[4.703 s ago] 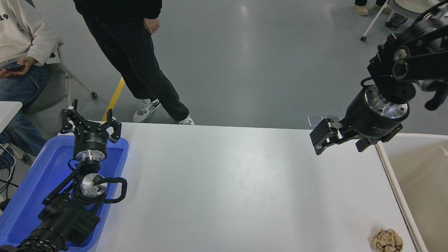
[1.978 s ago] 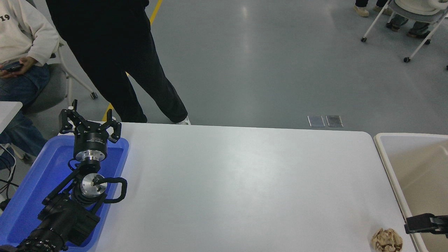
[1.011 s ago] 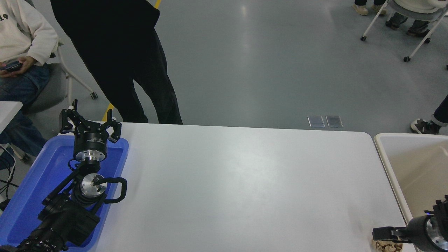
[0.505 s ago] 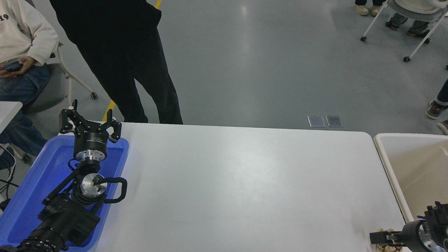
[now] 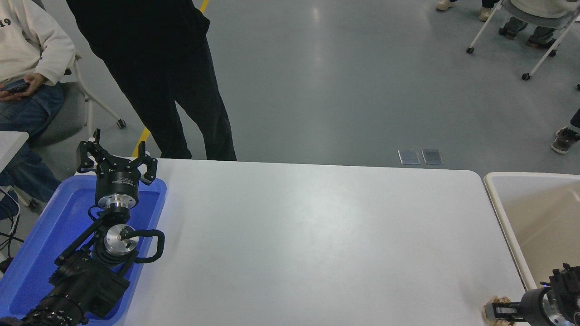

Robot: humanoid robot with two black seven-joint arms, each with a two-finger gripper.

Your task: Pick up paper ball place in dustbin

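Note:
The tan paper ball (image 5: 497, 300) lies at the table's front right corner, beside the beige dustbin (image 5: 500, 209). My right gripper (image 5: 499, 314) comes in low from the right edge, and its fingers are closed around the ball, which still rests on the table. Only the ball's top and left side show past the fingers. My left gripper (image 5: 116, 155) is parked open and empty over the far end of the blue tray.
A blue tray (image 5: 41, 240) sits at the table's left under the left arm. A person in black stands at the far left edge of the table, and another sits further left. The white table (image 5: 308, 244) ends just before the bin.
My right gripper came down from high at the right to the paper ball. In the last second its fingers dropped lower and closed around the ball. The left arm has not moved.

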